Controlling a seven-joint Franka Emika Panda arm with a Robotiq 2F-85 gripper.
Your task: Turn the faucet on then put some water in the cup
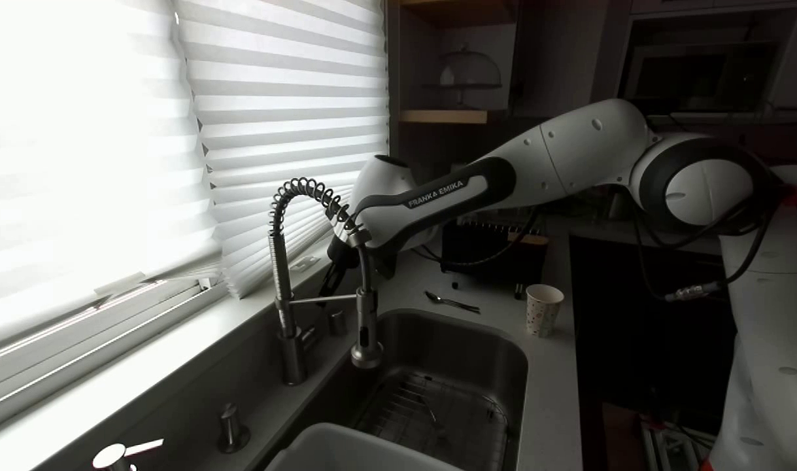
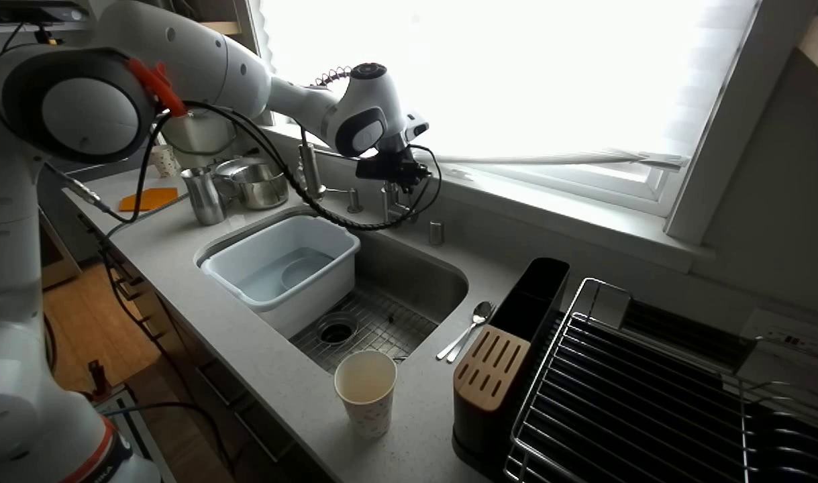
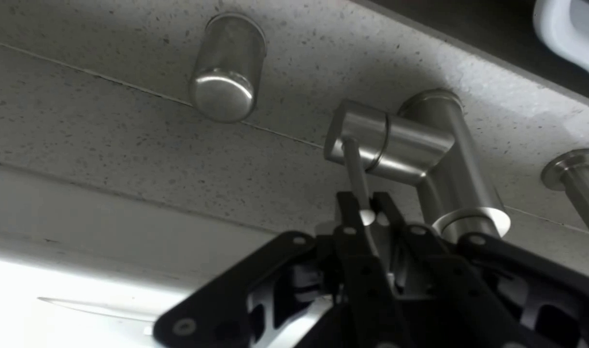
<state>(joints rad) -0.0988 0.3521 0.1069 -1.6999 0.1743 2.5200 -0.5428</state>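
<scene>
The faucet stands behind the sink, its coiled neck arching to the spray head. In the wrist view, the faucet body has a thin side lever. My gripper is shut on this lever near its rounded tip, a finger on each side. In an exterior view, the gripper is partly hidden behind the faucet neck. No water stream shows below the spray head. A pale speckled cup stands upright and empty on the counter near the sink, and also shows in an exterior view.
A white tub sits in the sink. A metal cap and soap dispenser stand near the faucet. Spoon and fork, knife block and dish rack are on the counter. Another cup stands far back.
</scene>
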